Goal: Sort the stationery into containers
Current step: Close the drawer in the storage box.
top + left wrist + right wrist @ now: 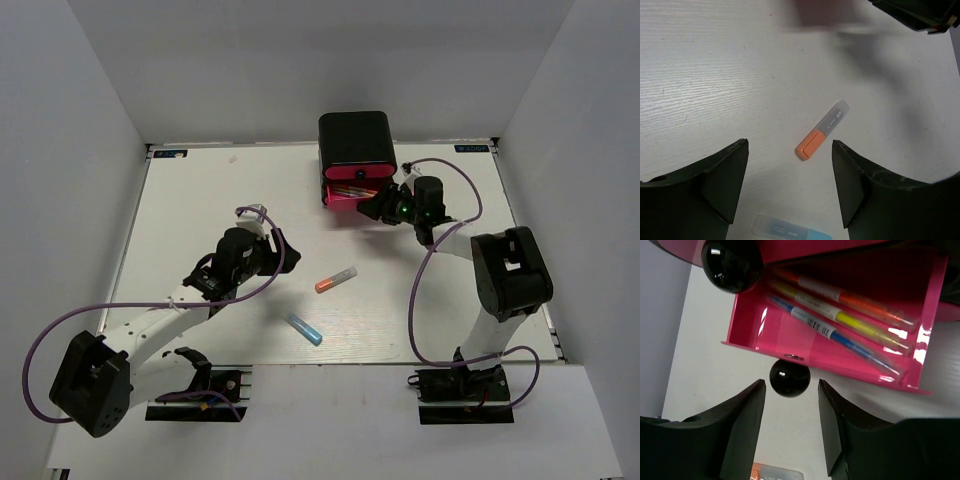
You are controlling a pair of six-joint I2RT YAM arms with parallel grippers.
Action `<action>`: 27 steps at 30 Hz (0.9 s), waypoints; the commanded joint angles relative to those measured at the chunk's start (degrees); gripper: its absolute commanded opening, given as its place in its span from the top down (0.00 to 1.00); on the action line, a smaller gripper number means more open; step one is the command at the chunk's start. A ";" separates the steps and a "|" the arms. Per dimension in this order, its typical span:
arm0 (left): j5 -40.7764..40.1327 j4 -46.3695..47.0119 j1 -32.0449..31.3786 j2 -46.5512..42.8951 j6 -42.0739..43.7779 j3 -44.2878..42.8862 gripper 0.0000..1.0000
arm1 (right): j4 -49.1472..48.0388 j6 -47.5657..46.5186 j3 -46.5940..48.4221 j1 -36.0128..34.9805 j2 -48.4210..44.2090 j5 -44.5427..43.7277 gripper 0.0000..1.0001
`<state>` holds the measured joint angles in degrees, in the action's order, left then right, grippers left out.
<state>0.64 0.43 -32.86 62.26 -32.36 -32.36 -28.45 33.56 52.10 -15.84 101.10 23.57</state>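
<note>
The black box (354,138) of containers stands at the back of the table, with its lowest pink drawer (790,347) pulled out. In that drawer lie a red pen (850,297), a yellow pen (840,317) and a blue pen (830,335). My right gripper (791,390) is open, and the drawer's black knob (789,378) sits just at its fingertips, untouched. An orange marker (821,131) and a blue marker (790,232) lie mid-table. My left gripper (790,175) hovers open above them, holding nothing.
A second black knob (731,262) on the drawer above shows at the upper left of the right wrist view. White walls enclose the table (200,200) on three sides. Purple cables (430,290) loop from both arms.
</note>
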 commanded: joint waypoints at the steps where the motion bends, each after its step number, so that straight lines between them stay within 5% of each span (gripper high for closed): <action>1: 0.23 -0.07 -0.18 0.14 0.63 -1.65 0.23 | -3.80 2.12 2.83 -0.25 1.29 -2.12 0.48; 13: 0.23 -0.60 -0.18 0.14 0.63 -1.65 0.23 | -6.79 3.00 5.29 -0.16 3.93 -1.51 0.65; 27: 0.76 0.45 -0.18 1.29 0.63 -2.18 0.23 | -7.15 3.35 13.82 0.10 9.29 -1.95 0.67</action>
<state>0.67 0.05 -32.86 63.55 -32.34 -32.73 -31.42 36.73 62.04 -15.73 109.97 21.74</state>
